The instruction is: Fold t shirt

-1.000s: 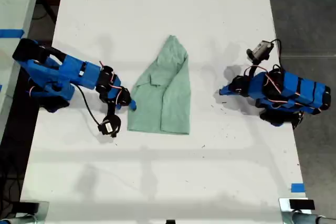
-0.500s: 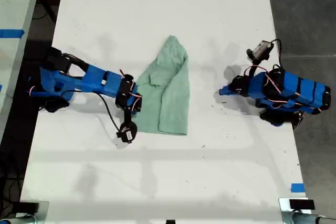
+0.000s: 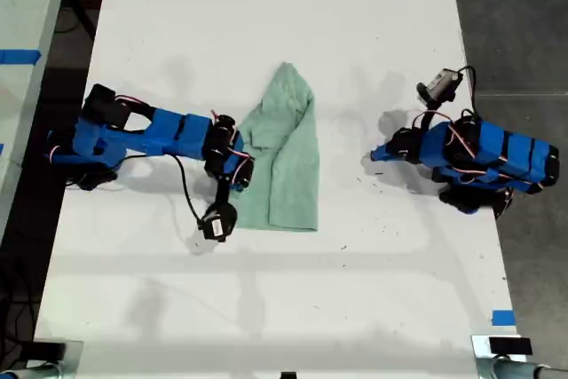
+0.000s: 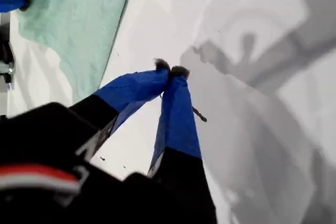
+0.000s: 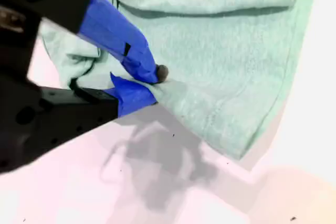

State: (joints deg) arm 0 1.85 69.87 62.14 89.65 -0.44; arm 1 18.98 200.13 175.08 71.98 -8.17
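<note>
Lying mid-table in the exterior view, the t shirt has my second gripper at its left edge; my first gripper sits well apart, right. First wrist view: tips together, empty. Second wrist view: jaws pinch the shirt's hem.

— what do my arms look like?
— blue printed shells, black servos, thin red and black cables. my first gripper and my second gripper have blue, dark-tipped fingers.
</note>
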